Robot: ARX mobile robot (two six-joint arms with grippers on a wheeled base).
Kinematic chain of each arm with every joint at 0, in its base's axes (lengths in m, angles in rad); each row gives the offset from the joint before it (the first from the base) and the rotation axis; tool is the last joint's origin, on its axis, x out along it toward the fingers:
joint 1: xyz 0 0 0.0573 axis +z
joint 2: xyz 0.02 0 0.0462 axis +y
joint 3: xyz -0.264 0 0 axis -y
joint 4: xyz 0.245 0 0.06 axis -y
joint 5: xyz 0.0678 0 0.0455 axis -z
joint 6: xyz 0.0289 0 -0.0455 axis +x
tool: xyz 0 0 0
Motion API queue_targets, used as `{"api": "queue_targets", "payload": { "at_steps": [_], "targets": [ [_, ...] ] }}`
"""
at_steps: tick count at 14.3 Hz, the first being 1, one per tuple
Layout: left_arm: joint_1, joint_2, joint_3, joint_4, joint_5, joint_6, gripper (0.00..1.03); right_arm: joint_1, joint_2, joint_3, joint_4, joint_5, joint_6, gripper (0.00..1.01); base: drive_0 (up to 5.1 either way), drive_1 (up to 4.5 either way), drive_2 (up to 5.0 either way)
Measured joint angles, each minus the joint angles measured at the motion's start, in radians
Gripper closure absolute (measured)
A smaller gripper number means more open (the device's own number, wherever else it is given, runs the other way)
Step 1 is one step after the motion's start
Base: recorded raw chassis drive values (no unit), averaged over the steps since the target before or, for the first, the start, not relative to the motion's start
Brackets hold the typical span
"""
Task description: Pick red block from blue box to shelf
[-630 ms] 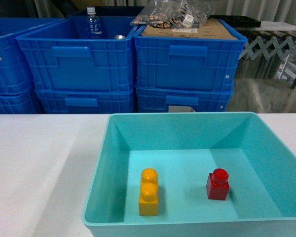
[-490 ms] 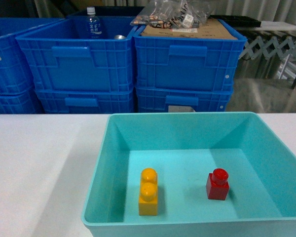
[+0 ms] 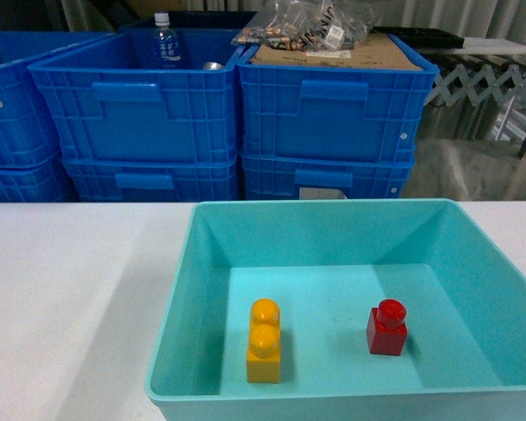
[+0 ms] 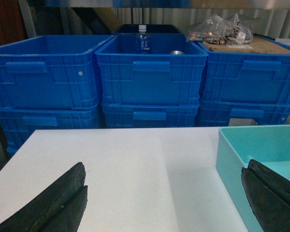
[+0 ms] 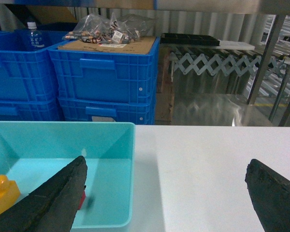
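Red block (image 3: 387, 327); turquoise box (image 3: 202, 263); yellow-orange brick (image 3: 264, 342); dark blue crates (image 3: 140, 114); white table (image 3: 70, 289).

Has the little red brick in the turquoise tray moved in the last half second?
No. The red block sits at the same spot on the blue box floor, same gap from the yellow brick.

- Blue box (image 3: 188, 289): smooth turquoise plastic, soft sheen.
- Red block (image 3: 387, 328), inside the box: glossy plastic.
- Yellow brick (image 3: 264, 342), inside the box: glossy plastic.
- Tabletop (image 3: 70, 289) under the box: matt white, smooth.
- Crates (image 3: 140, 114) behind the box: ribbed blue plastic.
- Tool fingers (image 4: 48, 205): matt black, slightly rough.
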Motion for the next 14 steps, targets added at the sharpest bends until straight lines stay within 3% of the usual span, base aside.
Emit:
{"api": "queue_targets", "payload": {
  "at_steps": [14],
  "targets": [
    [0.000, 0.000, 0.000, 0.000, 0.000, 0.000, 0.05, 0.000, 0.000, 0.000, 0.000, 0.000, 0.000, 0.03, 0.0, 0.00, 0.0]
  ]
}}
